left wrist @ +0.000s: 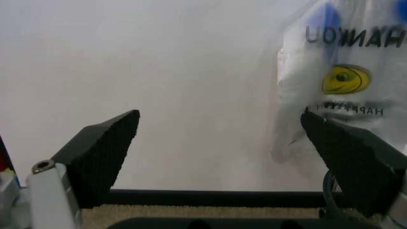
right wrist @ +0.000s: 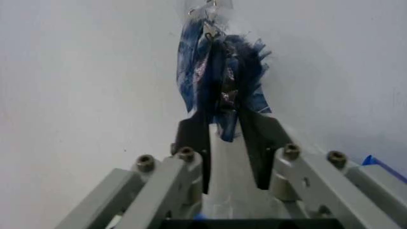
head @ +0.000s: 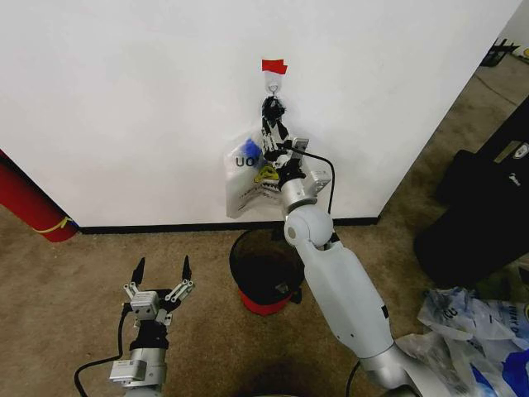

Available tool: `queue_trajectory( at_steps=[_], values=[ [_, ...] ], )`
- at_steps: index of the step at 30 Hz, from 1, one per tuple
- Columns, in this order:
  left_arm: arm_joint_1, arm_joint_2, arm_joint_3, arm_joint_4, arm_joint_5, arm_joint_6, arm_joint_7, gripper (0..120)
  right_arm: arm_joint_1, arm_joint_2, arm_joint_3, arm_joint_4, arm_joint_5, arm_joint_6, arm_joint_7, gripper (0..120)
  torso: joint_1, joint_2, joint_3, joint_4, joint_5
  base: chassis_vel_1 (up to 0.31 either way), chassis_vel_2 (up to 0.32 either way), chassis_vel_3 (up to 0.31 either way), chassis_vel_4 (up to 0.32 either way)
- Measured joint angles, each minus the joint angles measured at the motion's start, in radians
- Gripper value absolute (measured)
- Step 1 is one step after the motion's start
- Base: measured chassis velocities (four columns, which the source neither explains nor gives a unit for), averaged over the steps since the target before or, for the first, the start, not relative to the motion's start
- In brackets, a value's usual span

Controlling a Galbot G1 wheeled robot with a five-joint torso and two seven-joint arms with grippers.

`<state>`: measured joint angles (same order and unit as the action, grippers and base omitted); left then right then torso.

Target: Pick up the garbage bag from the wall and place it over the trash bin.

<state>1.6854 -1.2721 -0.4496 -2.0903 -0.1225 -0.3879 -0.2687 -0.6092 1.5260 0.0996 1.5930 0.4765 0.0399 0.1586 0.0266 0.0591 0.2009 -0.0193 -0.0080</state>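
Observation:
The garbage bag [head: 244, 178] hangs on the white wall [head: 124, 107] from a small hook [head: 274, 83] under a red tape strip [head: 274, 66]. It is thin and see-through, with a blue patch, dark lettering and a yellow emblem [left wrist: 343, 78]. My right gripper [head: 271, 116] reaches up to the bag's top and is shut on the bunched dark-blue handles [right wrist: 222, 71], just below the hook; its fingers [right wrist: 194, 138] press them from both sides. The trash bin [head: 240, 256], black mesh on a red base, stands on the floor under the bag. My left gripper [head: 163, 269] is open, low and left of the bin.
A large red cylinder [head: 29, 203] leans at the wall's left end. A heap of white-and-blue plastic bags [head: 471, 331] lies on the carpet at right, beside a black case [head: 488, 198]. A black baseboard [head: 165, 227] runs along the wall.

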Motion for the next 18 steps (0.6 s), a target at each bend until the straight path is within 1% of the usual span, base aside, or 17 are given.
queue_trajectory(
  at_steps=[1,4,13,18],
  values=[
    [0.0,0.0,0.0,0.001,0.0,0.0,0.0,100,0.002,-0.001,0.003,-0.002,0.004,0.0,0.0,8,0.0,0.0,0.0,0.0,-0.0001,0.0,0.0,0.0,0.0],
    [-0.001,0.0,0.0,0.001,-0.001,0.0,0.0,100,0.001,-0.004,0.006,-0.002,0.013,-0.002,0.001,0,0.0,0.0,0.0,0.0,0.0,0.0,0.0,0.0,0.0],
    [-0.009,0.001,0.004,0.006,-0.002,0.001,0.0,100,-0.039,-0.021,0.008,0.036,0.029,-0.01,0.003,0,0.0,0.0,0.0,0.0,0.0,0.0,0.0,0.0,0.0],
    [-0.009,0.0,0.008,0.008,-0.002,0.001,0.0,100,-0.088,-0.03,0.014,0.064,0.021,-0.009,-0.011,0,0.0,0.0,0.0,0.0,0.0,0.0,0.0,0.0,0.0]
  ],
)
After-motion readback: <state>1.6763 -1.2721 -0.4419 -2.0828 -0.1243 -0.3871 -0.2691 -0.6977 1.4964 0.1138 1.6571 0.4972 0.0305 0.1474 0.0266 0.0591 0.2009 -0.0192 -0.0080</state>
